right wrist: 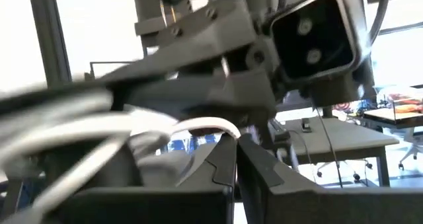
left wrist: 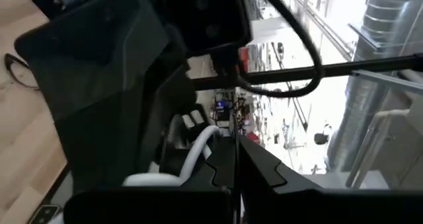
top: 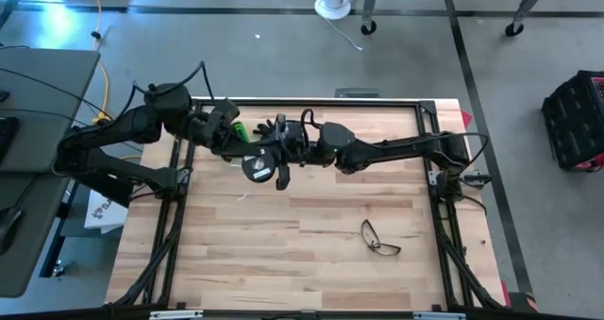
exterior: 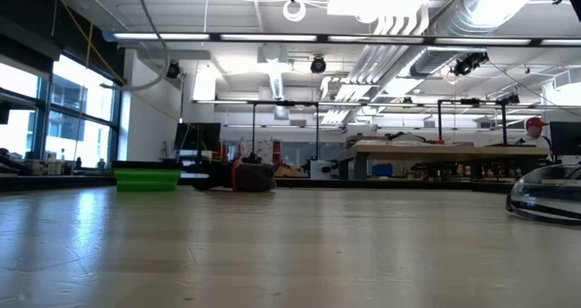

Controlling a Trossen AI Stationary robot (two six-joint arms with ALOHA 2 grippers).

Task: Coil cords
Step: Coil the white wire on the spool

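I am holding my left gripper (top: 247, 143) raised over the far left part of the table (top: 311, 235), its jaws pressed together on the white cord (left wrist: 198, 145), with the black reel (top: 256, 166) hanging just below. My right gripper (top: 280, 150) is meeting it there, jaws closed too, pinching the same cord. A pair of glasses (top: 379, 238) is lying well apart, toward the near right.

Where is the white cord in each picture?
High view: hard to make out; only its black reel shows, between both grippers near the table's far edge.
Low view: not in it.
Left wrist view: white cord beside the fingers.
Right wrist view: cord above the fingers.
Shared landmark: glasses.
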